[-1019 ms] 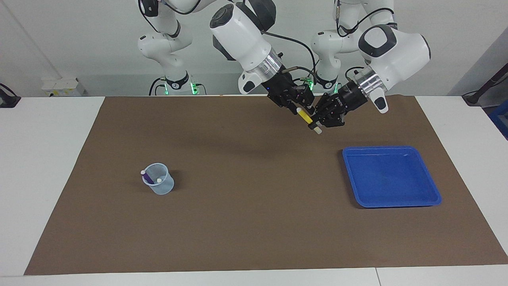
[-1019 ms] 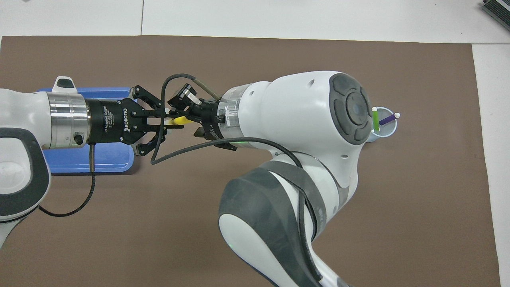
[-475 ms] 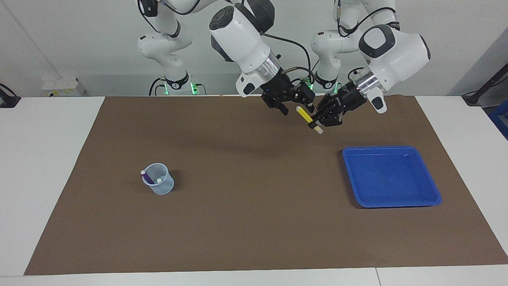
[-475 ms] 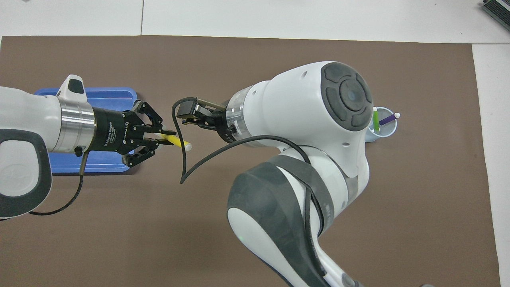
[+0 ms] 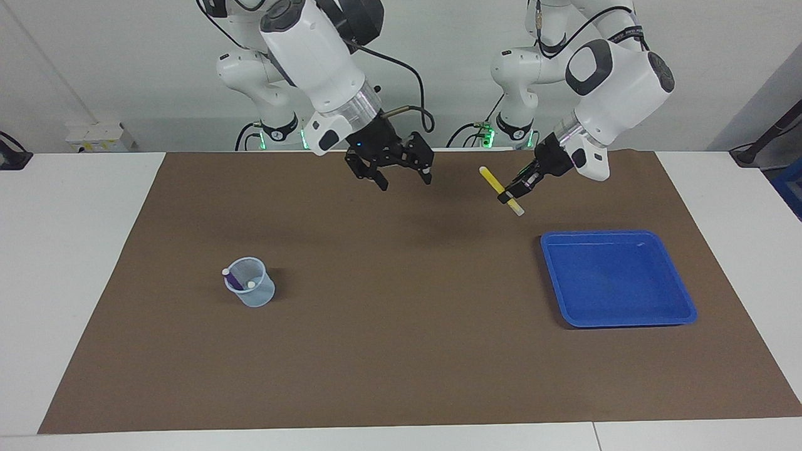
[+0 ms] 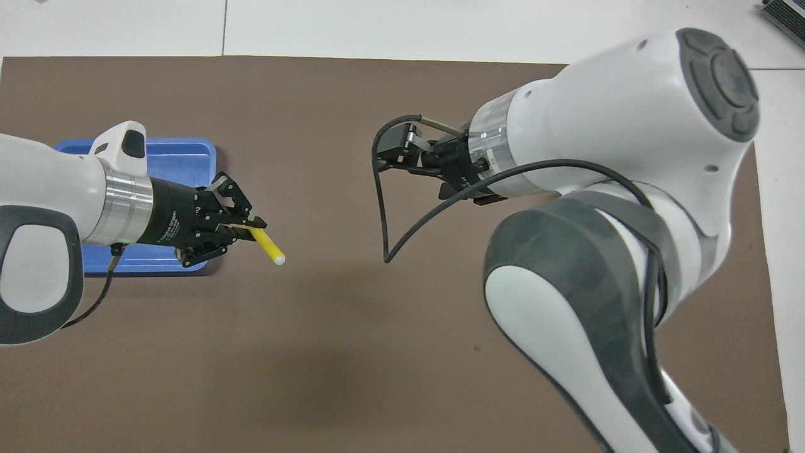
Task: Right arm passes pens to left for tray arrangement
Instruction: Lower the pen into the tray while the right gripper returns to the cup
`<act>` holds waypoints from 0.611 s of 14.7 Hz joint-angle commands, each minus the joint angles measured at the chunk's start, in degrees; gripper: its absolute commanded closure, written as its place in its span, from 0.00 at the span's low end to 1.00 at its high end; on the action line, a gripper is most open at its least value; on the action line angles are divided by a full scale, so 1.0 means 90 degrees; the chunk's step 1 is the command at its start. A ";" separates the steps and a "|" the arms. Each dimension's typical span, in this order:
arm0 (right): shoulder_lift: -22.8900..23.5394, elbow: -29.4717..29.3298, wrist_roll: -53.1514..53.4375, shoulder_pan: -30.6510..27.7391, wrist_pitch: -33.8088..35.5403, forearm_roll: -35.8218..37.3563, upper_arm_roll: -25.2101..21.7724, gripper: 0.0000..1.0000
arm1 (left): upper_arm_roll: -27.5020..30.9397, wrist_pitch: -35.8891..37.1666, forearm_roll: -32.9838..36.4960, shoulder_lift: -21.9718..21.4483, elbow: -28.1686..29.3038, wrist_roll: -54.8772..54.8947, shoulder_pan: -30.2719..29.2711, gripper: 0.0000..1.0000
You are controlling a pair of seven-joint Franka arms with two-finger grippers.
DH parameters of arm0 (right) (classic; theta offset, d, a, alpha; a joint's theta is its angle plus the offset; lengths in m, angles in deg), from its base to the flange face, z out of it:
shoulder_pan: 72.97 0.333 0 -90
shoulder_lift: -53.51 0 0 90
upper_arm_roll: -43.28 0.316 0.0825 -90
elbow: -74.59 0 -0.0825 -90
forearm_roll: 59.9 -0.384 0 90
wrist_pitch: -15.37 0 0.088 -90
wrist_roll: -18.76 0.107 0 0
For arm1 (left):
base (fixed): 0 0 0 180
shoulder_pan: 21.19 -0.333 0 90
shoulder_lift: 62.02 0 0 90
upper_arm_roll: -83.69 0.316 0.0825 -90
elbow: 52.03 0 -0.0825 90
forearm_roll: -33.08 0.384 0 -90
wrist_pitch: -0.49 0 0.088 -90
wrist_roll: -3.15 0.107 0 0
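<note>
Over the brown mat, left fingers clamp yellow pen; right fingers apart

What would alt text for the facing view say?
The left gripper holds a yellow pen in the air above a brown mat, near an empty blue tray. The right gripper hangs open over the mat; a clear cup holds more pens.

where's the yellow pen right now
The yellow pen is clamped in the left end effector, up in the air over the brown mat, beside the blue tray.
</note>
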 commanded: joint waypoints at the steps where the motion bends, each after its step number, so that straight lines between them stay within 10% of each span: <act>1: -0.0257 0.0372 -0.0166 -0.0301 0.0517 0.0073 0.0058 0.00 | 0.0094 0.0102 0.0135 -0.0340 0.0405 0.0993 -0.0048 1.00; 9: -0.0492 0.0392 -0.0293 -0.1259 0.1047 0.0073 0.0068 0.00 | 0.0095 -0.0122 0.2164 -0.0311 0.0435 0.3502 -0.0517 1.00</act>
